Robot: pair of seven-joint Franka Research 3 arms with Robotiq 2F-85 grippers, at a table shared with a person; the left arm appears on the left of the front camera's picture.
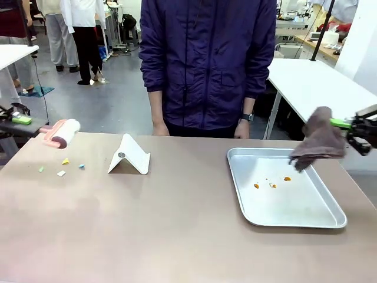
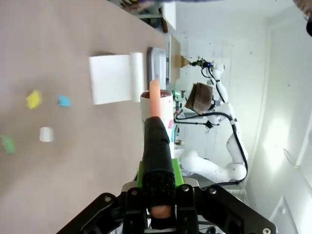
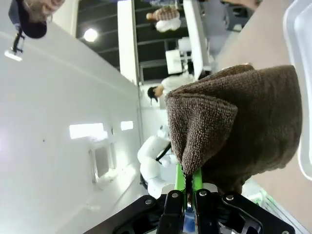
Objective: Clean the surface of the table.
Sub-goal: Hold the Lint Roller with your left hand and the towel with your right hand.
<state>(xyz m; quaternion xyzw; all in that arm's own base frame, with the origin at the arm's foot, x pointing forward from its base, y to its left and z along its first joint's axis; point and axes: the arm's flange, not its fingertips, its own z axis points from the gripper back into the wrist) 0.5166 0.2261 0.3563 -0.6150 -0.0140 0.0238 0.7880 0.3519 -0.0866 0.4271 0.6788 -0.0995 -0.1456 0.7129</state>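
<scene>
Your left gripper clasps the roller, right gripper the cloth; roll flat over the scraps near the far left corner of the table.

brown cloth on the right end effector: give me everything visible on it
The brown cloth is dark brown with a looped, towel-like pile, clearest in the right wrist view. It is bunched and folded over, not spread flat. The right end effector is shut on its upper part. The rest hangs limp below, over the far right corner of the metal tray. I cannot tell whether its lowest tip touches the tray rim.
</scene>
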